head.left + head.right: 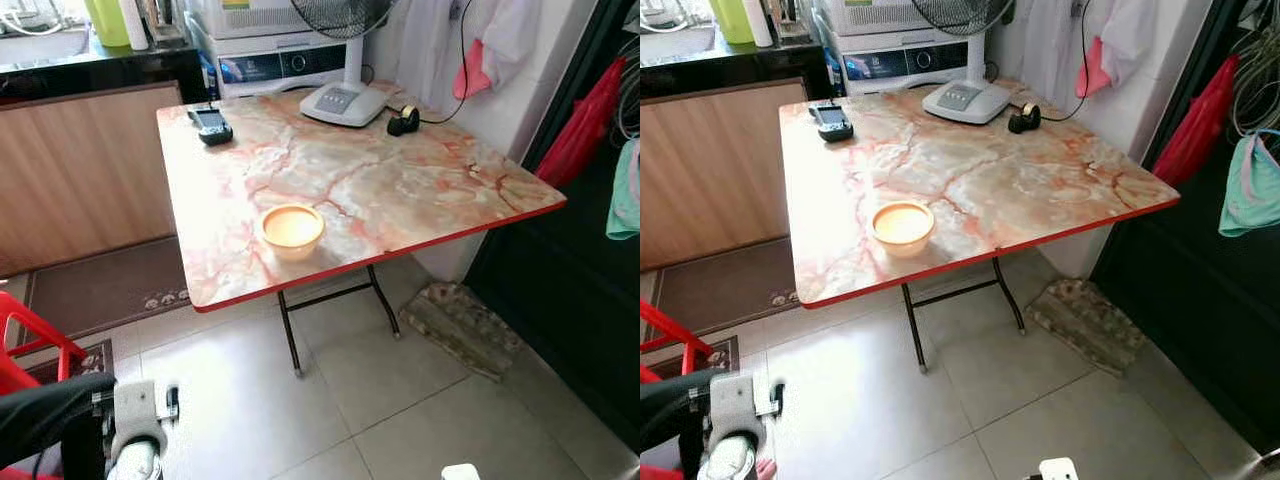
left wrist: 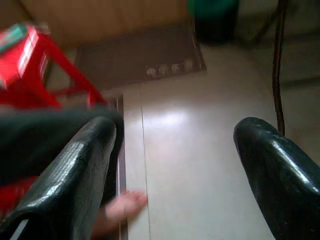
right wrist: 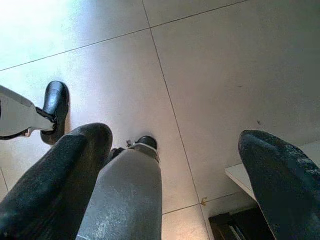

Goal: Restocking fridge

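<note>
Bowl on table | both pincers low, fingers apart

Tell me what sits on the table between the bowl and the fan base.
Nothing: in the left eye view the stretch of marble-pattern table between the bowl and the fan base is bare. The black handset lies off to the side.

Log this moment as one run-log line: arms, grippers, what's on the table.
left gripper: open, low over floor | right gripper: open, low over floor | table: orange bowl near front edge, fan base at back | nothing held
</note>
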### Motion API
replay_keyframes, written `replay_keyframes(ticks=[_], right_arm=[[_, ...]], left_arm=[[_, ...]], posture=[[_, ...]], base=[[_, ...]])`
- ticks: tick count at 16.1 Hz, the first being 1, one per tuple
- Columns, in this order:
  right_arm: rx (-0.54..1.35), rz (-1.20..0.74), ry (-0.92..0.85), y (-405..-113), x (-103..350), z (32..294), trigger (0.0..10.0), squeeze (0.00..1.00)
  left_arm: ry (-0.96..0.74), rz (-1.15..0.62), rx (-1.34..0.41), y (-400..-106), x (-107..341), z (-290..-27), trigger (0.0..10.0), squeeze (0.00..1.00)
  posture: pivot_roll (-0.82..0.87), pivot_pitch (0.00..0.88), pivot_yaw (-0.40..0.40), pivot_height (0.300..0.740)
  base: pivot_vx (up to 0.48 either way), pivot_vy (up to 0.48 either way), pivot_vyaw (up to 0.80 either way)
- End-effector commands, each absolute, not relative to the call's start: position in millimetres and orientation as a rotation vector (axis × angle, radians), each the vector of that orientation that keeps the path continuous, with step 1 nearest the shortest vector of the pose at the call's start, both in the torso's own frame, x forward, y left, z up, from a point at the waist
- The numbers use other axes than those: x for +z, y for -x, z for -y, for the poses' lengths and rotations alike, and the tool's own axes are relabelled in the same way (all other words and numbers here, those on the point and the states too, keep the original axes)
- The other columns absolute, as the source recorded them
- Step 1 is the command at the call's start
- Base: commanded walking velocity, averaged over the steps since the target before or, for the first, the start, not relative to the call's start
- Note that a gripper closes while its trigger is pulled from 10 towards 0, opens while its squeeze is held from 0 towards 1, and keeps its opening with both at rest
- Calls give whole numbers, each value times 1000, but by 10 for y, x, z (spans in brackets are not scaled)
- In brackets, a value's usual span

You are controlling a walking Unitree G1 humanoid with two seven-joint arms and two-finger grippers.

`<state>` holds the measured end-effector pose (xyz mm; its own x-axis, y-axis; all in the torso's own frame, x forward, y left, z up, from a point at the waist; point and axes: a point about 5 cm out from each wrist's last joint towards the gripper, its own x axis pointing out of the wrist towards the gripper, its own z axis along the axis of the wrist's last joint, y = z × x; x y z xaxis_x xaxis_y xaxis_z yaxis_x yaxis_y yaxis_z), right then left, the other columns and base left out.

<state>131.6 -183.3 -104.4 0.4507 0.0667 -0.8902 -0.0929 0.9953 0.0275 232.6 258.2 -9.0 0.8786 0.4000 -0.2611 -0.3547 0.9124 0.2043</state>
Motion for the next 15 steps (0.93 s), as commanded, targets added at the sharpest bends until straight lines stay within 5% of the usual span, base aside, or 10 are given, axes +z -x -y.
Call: replay_keyframes(ticks=[1,8,15], right_arm=[[95,-1102,17,-1316,-1044,1836,10000,0],[84,-1086,5,-1333,-1035,1846,10000,0],[97,-1084,12,-1340,-1032,1844,10000,0]], left_arm=[[-203,-219,362,-2409,32,-2524,10000,0],[-296,212,122,-2730,826,-1944,10000,0],[-147,288,62,-2860,1199,-1687,10000,0]], posture=[[85,0,-21,740],[105,0,-37,740],[99,0,-52,740]], base=[[0,0,0],[0,0,0],[36,0,0]])
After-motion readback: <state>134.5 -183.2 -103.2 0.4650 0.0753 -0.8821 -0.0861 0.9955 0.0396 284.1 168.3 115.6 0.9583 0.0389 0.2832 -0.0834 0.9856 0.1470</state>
